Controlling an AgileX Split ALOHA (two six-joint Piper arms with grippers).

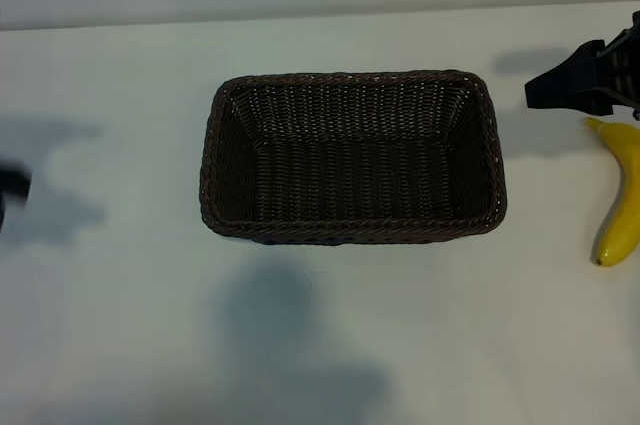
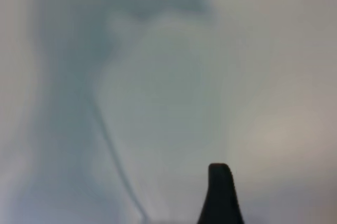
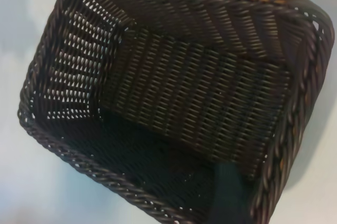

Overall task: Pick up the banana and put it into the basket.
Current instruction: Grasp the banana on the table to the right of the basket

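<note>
Banana (image 1: 620, 210) lies on the tabletop (image 1: 120, 325), off to the right of the basket (image 1: 352, 230), which has nothing in it. Your right gripper (image 1: 545, 87) hangs open near the banana's stem. You haven't picked it up yet.

Woven basket seen from the right wrist

The dark brown wicker basket (image 3: 179, 97) fills nearly the whole view, tilted at an angle, its braided rim running around sloping woven sides and a flat woven floor. Pale table (image 3: 31, 192) shows at the corners. A dark, blurred shape stands over the near rim, too indistinct to identify.
</note>
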